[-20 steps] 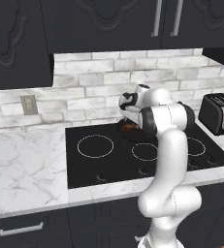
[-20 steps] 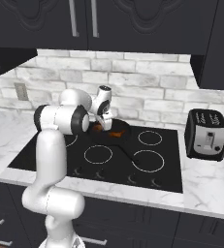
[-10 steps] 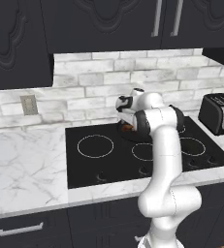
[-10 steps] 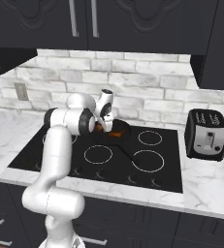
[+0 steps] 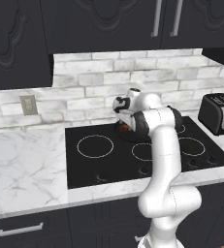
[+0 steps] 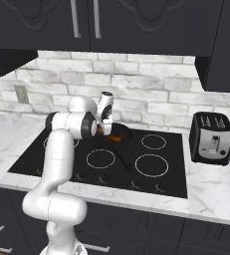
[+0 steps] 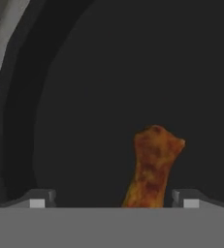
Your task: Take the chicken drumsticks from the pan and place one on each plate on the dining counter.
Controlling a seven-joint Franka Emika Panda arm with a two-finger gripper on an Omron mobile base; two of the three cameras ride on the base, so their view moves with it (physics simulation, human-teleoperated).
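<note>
Drumstick count first: we can make out one chicken drumstick [image 7: 153, 167] in the hand view, orange-brown and glossy, standing up from the bottom edge just right of centre. It lies on the black floor of one pan [image 7: 133, 72], whose curved rim sweeps down the left of that frame. In the left base view we see an orange-brown patch [image 5: 123, 128] at the centre of the frame, beside the gripper [image 5: 121, 112]; we cannot tell whether it is one piece or two.

We see one white arm, rising from the lower right of the left base view, bent over at the elbow and reaching back over the black stove [image 5: 104, 164], its hand low over the pan [image 6: 120, 135]. The finger tips [image 7: 38, 198] stand wide apart, one on each side of the drumstick, not touching it.

We count one toaster [image 6: 212, 138] at the right of the right base view, and four white burner rings [image 6: 151, 165] on the stove.
</note>
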